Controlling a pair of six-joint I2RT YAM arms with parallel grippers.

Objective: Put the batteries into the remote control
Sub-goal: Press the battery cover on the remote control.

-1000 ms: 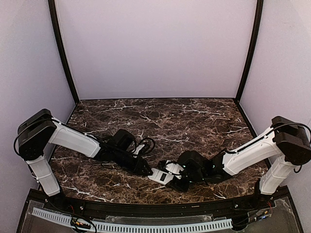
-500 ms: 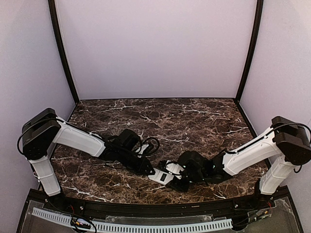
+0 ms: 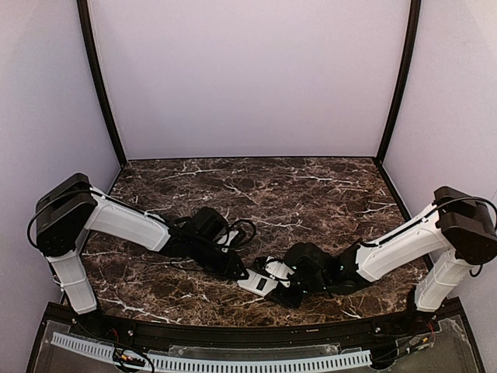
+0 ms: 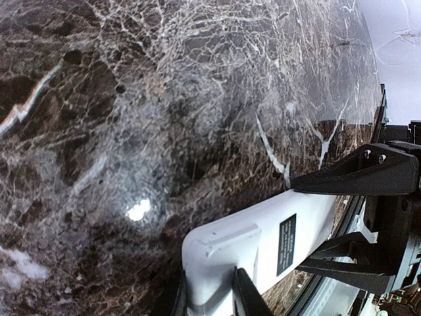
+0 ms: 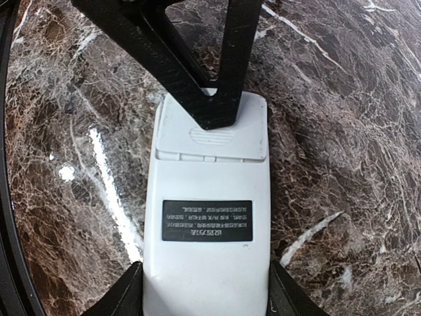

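The white remote control [image 3: 258, 281] lies back up on the marble table, near the front edge. Its black label [image 5: 206, 220] and its fitted battery cover [image 5: 174, 135] face up. My right gripper [image 3: 279, 289] is shut on the remote's label end, one finger on each long side [image 5: 205, 289]. My left gripper [image 3: 242, 273] is at the cover end with its fingers a little apart [image 4: 210, 299]. One finger [image 5: 217, 99] rests on the cover's ribbed patch and the other is just past the remote's end. No batteries are in view.
The table's front rail [image 3: 233, 330] runs just in front of the remote. A black cable loop [image 3: 242, 229] lies beside the left arm. Side posts [image 3: 101, 85] and the back wall enclose the table.
My left arm has moved right, and its fingers now sit on the remote's cover end. The right arm and the remote have barely moved.
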